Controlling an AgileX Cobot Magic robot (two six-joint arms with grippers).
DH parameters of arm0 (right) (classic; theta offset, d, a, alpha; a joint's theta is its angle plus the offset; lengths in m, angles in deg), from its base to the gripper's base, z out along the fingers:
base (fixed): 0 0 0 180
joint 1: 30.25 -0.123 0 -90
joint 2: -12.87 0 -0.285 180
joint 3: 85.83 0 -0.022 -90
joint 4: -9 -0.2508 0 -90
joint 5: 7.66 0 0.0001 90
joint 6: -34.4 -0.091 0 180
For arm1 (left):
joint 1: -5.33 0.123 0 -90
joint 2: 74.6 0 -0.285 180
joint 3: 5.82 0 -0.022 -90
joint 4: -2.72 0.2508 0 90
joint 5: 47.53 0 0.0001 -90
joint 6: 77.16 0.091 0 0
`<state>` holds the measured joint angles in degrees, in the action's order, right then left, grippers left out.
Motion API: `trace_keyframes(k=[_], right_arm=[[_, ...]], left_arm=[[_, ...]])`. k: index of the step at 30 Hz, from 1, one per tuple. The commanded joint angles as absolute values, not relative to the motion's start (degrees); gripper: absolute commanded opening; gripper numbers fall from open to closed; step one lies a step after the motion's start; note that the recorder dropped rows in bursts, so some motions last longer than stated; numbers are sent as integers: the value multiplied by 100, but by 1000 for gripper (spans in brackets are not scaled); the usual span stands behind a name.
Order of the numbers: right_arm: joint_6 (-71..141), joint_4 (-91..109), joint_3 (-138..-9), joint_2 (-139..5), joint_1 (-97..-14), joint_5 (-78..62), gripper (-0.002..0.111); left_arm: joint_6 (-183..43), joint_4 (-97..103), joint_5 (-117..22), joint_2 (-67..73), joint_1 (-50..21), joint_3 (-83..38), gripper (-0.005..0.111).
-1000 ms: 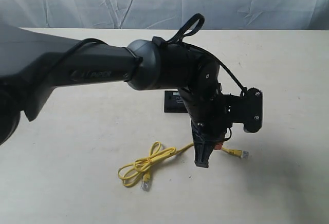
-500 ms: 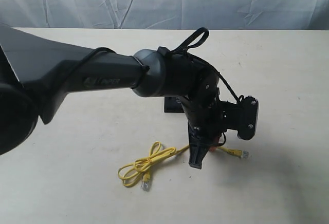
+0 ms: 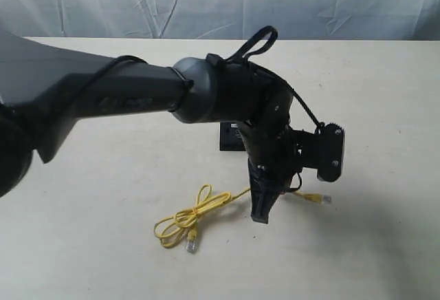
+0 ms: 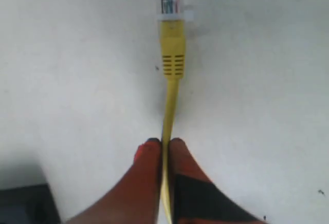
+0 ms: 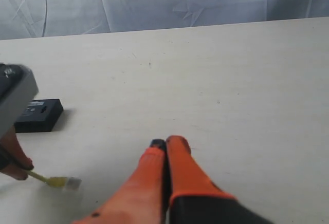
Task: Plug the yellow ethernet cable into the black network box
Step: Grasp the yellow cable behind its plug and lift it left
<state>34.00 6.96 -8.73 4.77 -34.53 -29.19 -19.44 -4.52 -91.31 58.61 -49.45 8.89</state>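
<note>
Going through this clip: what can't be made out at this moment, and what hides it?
Exterior view: the left arm covers most of the black network box; ports unseen.
Exterior view: the body of the left pincer hides its grip on the yellow ethernet cable.
Left wrist view: nothing hides the plug.
Right wrist view: the box's label is too small to read.

Pale cream table (image 3: 385,245), faintly scuffed, wrinkled whitish backdrop (image 3: 344,4) behind it, perhaps cloth or plastic sheeting

Left claw (image 4: 163,143) snapped shut on the yellow ethernet cable (image 4: 171,64) just behind its plug, tugging it slightly across the table (image 3: 385,107).
</note>
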Motion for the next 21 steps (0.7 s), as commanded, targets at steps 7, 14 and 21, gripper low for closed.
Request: trace_keyframes(k=[7,14,21], right_arm=[[3404,700,-861,509,-3432,-2858,-1],[3404,700,-861,509,-3432,-2858,-1],[3404,700,-861,509,-3432,-2858,-1]], left_arm=[[-2751,-475,-9682,4715,-4465,523,0],[-3112,-526,-9390,3630,-3618,-942,0],[-3250,-562,-8934,2872,-2799,-2025,0]])
